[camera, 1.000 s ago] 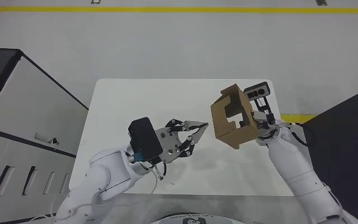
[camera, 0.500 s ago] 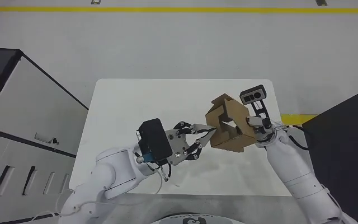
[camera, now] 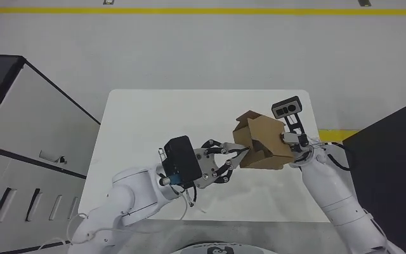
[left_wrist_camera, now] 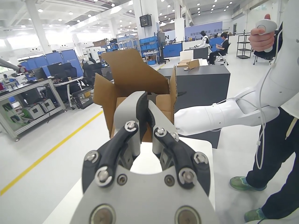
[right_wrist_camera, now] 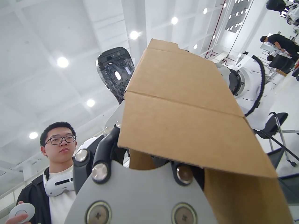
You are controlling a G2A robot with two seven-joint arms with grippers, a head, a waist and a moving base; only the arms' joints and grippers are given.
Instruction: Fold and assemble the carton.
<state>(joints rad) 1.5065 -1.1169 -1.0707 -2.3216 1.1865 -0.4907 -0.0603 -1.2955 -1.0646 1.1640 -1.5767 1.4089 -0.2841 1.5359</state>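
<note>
A brown carton (camera: 263,136) hangs tilted over the right side of the white table (camera: 158,114), its flaps unfolded. My right gripper (camera: 293,147) is shut on its far-right wall; in the right wrist view the cardboard (right_wrist_camera: 182,117) runs down between the fingers of that gripper (right_wrist_camera: 149,157). My left gripper (camera: 243,151) is shut, and its tips touch the carton's left face low down. In the left wrist view the closed left gripper (left_wrist_camera: 145,103) presses against the open carton (left_wrist_camera: 133,73), whose raised flaps stand behind the fingers.
A light grey cabinet (camera: 38,108) stands off the table's left edge and a black unit (camera: 380,140) off the right. The table's left half and back lie bare. A yellow floor line (camera: 203,11) runs beyond the table.
My left gripper moved right until its tips met the carton. The right arm lowered and turned the carton toward the left gripper.
</note>
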